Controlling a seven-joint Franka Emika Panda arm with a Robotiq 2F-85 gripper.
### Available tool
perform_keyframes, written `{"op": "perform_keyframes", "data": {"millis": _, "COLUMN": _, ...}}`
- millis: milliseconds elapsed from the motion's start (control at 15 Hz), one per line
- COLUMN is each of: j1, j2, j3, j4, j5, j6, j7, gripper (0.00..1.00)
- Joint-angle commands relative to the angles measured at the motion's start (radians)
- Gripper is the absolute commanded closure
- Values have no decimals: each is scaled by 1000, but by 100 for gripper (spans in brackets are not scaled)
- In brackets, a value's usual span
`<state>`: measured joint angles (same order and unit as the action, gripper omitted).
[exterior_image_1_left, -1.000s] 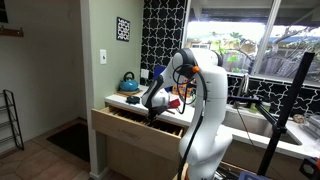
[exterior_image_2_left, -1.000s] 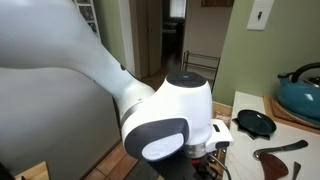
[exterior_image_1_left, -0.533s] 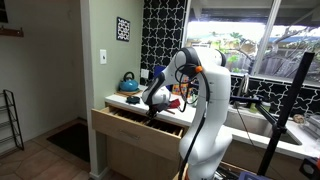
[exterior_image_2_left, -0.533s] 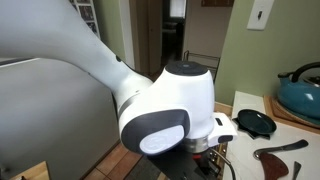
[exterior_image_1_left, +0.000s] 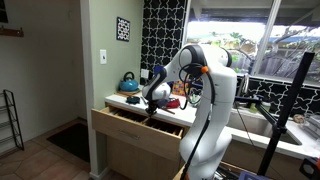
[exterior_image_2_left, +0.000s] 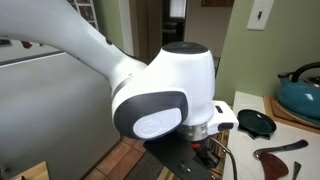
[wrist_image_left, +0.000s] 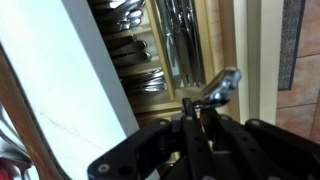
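Note:
In the wrist view my gripper (wrist_image_left: 197, 112) comes in from the bottom, its black fingers pressed together. A shiny metal utensil (wrist_image_left: 220, 88) sticks out from between the tips, tilted up to the right. Beneath it lies the open wooden drawer (wrist_image_left: 215, 40), its organiser compartments filled with several pieces of cutlery (wrist_image_left: 170, 45). In an exterior view the gripper (exterior_image_1_left: 150, 113) hangs just above the pulled-out drawer (exterior_image_1_left: 135, 127) under the counter. In an exterior view the white wrist (exterior_image_2_left: 175, 100) hides most of the gripper.
A teal kettle (exterior_image_1_left: 129, 81) (exterior_image_2_left: 300, 95) stands on the counter behind the drawer, with a small black pan (exterior_image_2_left: 254, 122) and brown utensils (exterior_image_2_left: 282, 151) beside it. The white counter edge (wrist_image_left: 70, 110) runs close along the drawer. A sink (exterior_image_1_left: 255, 122) lies further along.
The arm's upper links have swung and the wrist has shifted a little above the drawer. The jaws have stayed shut on the utensil.

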<state>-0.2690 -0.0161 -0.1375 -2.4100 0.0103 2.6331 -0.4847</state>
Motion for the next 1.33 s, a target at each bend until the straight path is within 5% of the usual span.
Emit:
{"op": "perform_keyframes", "data": {"millis": 0, "j1": 34, "j2": -81, "j3": -32, "j4": -22, "j5": 49, "j6": -66, "j7": -49, "gripper": 97}}
{"op": "perform_keyframes", "data": {"millis": 867, "j1": 102, "j2": -247, "j3": -127, "j4": -18, "j5": 56, "j6": -5, "j7": -73, "gripper": 97}}
{"op": "perform_keyframes", "data": {"millis": 1267, "j1": -34, "j2": -176, "j3": -99, "j4": 2, "j5": -221, "j6": 136, "j7": 213, "gripper": 97}}
